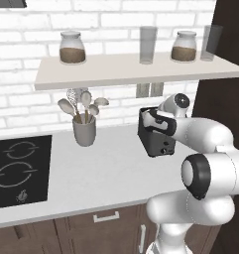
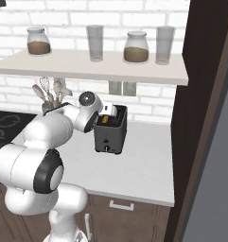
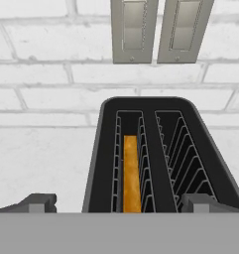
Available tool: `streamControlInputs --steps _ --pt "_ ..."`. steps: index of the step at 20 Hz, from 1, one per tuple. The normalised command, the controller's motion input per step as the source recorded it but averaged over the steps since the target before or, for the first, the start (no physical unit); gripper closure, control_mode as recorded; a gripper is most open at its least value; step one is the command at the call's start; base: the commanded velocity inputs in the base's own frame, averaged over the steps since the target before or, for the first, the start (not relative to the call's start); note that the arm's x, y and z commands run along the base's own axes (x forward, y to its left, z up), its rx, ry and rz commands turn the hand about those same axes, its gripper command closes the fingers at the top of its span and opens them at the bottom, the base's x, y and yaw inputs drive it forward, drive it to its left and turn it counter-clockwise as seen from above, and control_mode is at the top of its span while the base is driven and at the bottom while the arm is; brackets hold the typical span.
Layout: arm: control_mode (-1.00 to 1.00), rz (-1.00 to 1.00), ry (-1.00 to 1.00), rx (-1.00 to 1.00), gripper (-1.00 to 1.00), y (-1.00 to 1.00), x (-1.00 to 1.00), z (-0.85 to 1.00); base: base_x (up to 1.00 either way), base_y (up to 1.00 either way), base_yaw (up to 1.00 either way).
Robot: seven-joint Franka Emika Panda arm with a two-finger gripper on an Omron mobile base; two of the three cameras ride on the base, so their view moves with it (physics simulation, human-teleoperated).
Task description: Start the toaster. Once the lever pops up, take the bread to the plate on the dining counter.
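The toaster (image 1: 158, 136) stands on the pale surface (image 1: 101, 171) against the brick wall, below the shelf (image 1: 131, 69) and just in front of two wall switches (image 3: 153, 30). The bread (image 3: 131, 173) sits on edge deep in the toaster's left slot as the hand view shows it, its golden top edge well down between the wire guides; the other slot is bare.

The gripper (image 3: 118, 204) hovers just above the near end of the toaster, looking down into the slots, with its jaws spread wide and holding nothing: one fingertip (image 3: 39, 202) hangs outside the toaster's left wall, the other over its near right corner.

As for progress, the task looks to be at its very start. The arm is at the toaster, but whether the lever is pressed cannot be told (it is hidden under the hand in both base views). The slice low in the slot fits either a loaded toaster or one already running. Left to do: start it if not started, wait for the pop, lift the slice out, and carry it to the plate on the dining counter.
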Motion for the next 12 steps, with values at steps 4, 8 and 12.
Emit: streamControlInputs --steps 4,8,12 --pt "-1.0 0.0 0.0 0.0 -1.0 0.0 0.0 0.0 0.0 0.0 0.0" --pt "-1.0 0.0 0.0 0.0 -1.0 0.0 0.0 0.0 0.0 0.0 0.0" --pt "-1.0 0.0 0.0 0.0 -1.0 0.0 0.0 0.0 0.0 0.0 0.0"
